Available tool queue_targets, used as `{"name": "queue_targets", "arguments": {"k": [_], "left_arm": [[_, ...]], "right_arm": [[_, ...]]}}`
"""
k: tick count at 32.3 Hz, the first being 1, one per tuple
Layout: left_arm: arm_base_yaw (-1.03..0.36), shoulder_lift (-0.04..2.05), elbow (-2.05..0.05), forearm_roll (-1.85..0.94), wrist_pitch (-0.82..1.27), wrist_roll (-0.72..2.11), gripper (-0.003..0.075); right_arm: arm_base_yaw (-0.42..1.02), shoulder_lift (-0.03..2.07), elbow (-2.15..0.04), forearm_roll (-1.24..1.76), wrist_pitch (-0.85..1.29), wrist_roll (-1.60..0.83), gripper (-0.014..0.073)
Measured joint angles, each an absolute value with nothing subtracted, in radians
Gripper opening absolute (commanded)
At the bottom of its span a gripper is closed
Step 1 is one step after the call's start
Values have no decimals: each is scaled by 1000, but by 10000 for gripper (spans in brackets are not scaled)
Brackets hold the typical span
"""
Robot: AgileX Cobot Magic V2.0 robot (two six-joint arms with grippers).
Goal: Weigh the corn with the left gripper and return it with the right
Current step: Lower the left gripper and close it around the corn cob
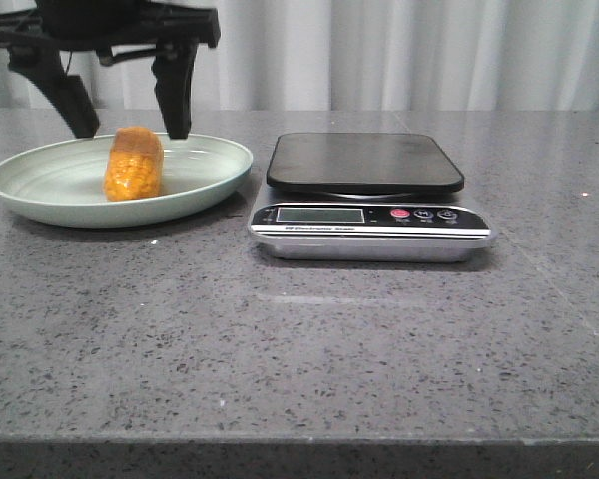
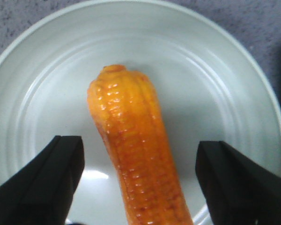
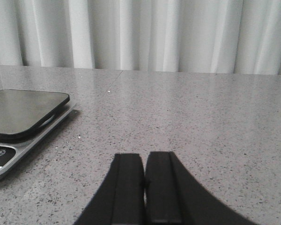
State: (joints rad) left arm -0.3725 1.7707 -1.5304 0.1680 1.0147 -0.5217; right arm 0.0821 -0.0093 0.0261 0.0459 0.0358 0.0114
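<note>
The corn, a stubby glossy orange-yellow cob, lies in the pale green plate at the left of the table. My left gripper hangs open just above it, one black finger on each side of the cob and neither touching it. In the left wrist view the corn lies between the two open fingers over the plate. The scale, with a black platter and silver base, stands at the middle. My right gripper is shut and empty above bare table, right of the scale.
The scale's display and red button face the front. The grey speckled table stretches to a white curtain at the back.
</note>
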Motion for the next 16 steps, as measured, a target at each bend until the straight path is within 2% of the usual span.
{"name": "queue_targets", "arguments": {"k": [6,8,10,15,16], "left_arm": [[-372,1805,-1531,170,1030,-575,543],[-372,1814,-1531,170,1030,-584,519],[-372,1827,-1533,170,1030,-586,453],[-372,1847,-1533,170,1033,-588,190],[-372,1847,-1535,170,1035,-588,157]], "right_arm": [[82,-9,26,46,36,11,173],[82,-9,26,46,36,11,173],[82,-9,26,46,36,11,173],[82,-9,26,46,36,11,173],[82,-9,26,46,36,11,173]]}}
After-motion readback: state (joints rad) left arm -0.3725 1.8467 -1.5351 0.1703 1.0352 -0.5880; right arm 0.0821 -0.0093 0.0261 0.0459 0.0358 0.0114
